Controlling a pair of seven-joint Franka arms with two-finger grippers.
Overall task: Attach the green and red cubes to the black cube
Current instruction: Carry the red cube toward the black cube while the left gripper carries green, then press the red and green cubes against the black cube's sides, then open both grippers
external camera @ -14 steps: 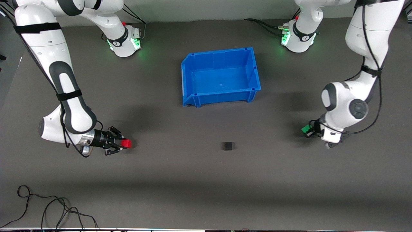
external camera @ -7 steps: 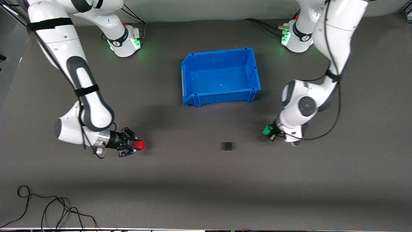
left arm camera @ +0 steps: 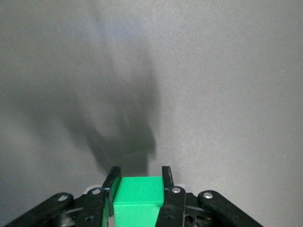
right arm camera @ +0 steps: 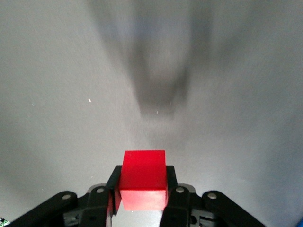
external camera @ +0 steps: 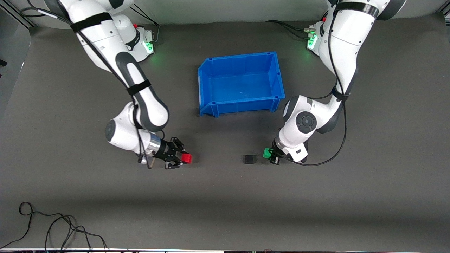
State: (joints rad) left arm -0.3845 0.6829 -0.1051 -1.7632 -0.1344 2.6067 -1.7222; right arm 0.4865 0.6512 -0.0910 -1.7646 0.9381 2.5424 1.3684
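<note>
The black cube (external camera: 249, 159) sits on the dark table, nearer the front camera than the blue bin. My left gripper (external camera: 270, 154) is shut on the green cube (external camera: 267, 153) and holds it just beside the black cube, toward the left arm's end. The left wrist view shows the green cube (left arm camera: 137, 195) between the fingers (left arm camera: 166, 177). My right gripper (external camera: 182, 159) is shut on the red cube (external camera: 186, 159), well apart from the black cube toward the right arm's end. The right wrist view shows the red cube (right arm camera: 143, 178) clamped between the fingers (right arm camera: 170, 178). The black cube shows in neither wrist view.
An empty blue bin (external camera: 205, 84) stands at the table's middle, farther from the front camera than the cubes. A loose black cable (external camera: 52, 225) lies at the front edge toward the right arm's end.
Both arms have swung inward toward the black cube, each carrying its cube. The green cube has come almost up to the black cube; the red cube has closed part of its gap.
</note>
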